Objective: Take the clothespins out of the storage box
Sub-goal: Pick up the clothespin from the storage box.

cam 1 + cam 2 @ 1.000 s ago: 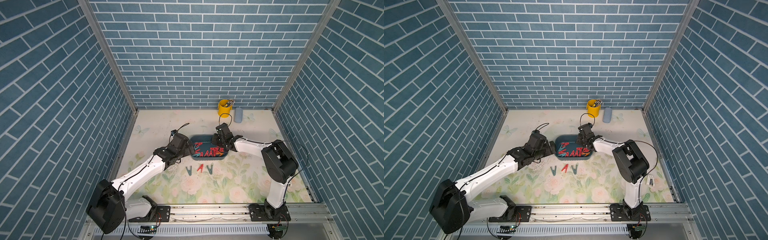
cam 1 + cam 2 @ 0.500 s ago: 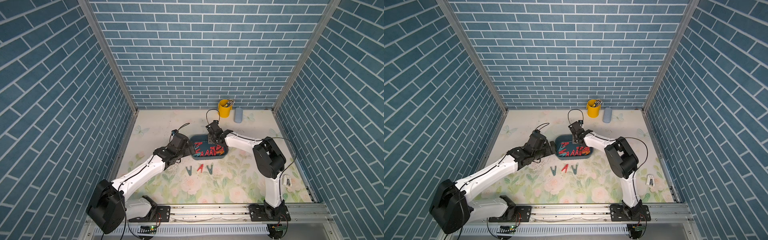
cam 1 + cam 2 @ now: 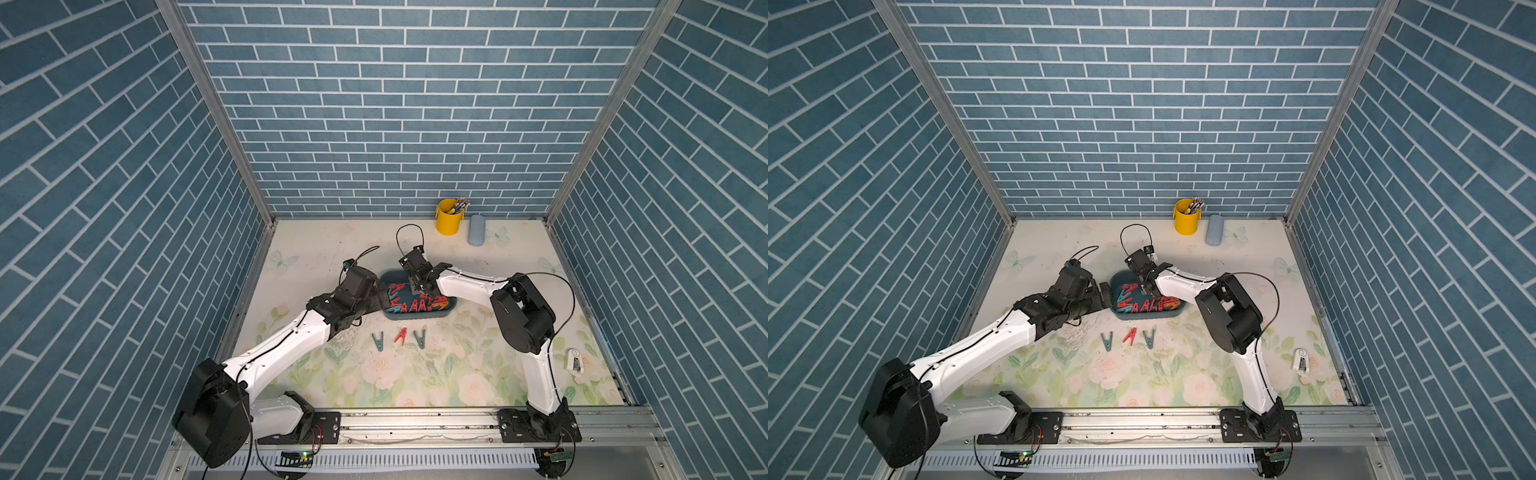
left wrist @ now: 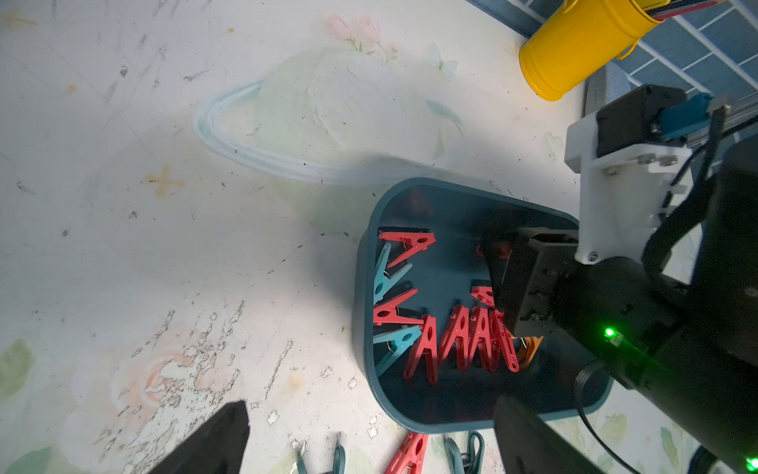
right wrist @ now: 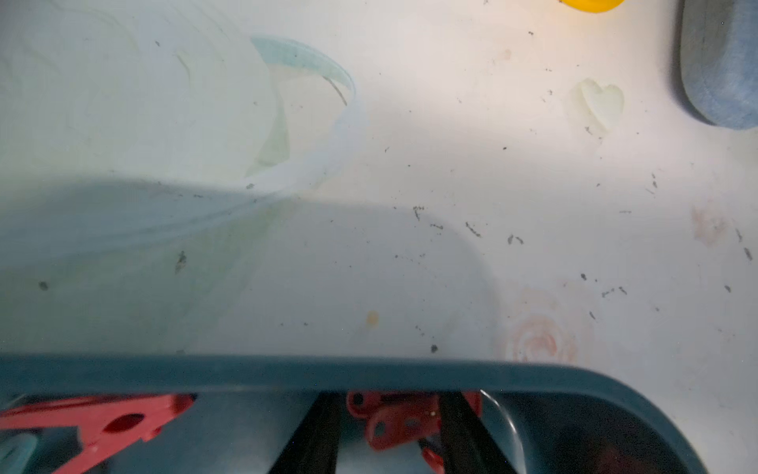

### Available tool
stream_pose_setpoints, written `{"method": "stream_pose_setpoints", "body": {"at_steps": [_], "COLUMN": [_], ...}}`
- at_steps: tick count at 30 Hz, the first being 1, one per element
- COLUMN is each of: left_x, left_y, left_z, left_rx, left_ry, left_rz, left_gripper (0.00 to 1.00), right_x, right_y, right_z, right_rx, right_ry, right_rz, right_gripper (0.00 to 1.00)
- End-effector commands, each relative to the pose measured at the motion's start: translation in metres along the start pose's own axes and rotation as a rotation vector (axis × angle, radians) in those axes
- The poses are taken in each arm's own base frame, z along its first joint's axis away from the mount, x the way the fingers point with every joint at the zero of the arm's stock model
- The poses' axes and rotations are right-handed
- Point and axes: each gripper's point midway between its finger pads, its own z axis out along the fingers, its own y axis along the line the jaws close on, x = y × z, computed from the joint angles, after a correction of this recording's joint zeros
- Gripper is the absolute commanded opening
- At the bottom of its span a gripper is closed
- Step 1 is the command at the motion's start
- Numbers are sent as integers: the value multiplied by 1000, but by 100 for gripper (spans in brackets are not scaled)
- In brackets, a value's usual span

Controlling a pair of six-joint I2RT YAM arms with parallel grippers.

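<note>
The right fingers (image 5: pixel 313 435), down inside the storage box (image 3: pixel 417 316), are closing on a red clothespin (image 5: pixel 404 418). The left fingers (image 4: pixel 217 441) stand released beside the box; three clothespins (image 3: pixel 401 336) lie on the worktop (image 3: pixel 457 374) before it.

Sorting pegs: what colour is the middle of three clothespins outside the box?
Red: the middle A-shaped clothespin shows best in a top view.

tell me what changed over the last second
The right gripper swung over the box from its right end toward the middle, with nothing held between its fingers. The left gripper stayed open beside the box's left end. The three pins on the table did not move.
</note>
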Motion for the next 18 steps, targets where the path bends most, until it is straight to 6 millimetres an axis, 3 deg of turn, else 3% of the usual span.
{"method": "stream_pose_setpoints", "body": {"at_steps": [1, 8, 14, 18], "left_x": [2, 2, 2, 1], "left_y": [5, 6, 5, 3], "left_z": [0, -1, -1, 0], "left_rx": [-6, -7, 0, 6], "left_ry": [-2, -6, -6, -9], "left_rz": [-3, -8, -8, -10], "left_gripper": [100, 99, 100, 99], "right_x": [1, -6, -15, -23], "right_y": [-7, -8, -10, -12], "right_z": [6, -4, -23, -39], "right_rx": [75, 93, 75, 45], "right_ry": [2, -35, -59, -76], "right_rz": [-63, -75, -51, -23], "right_gripper": [39, 11, 0, 0]}}
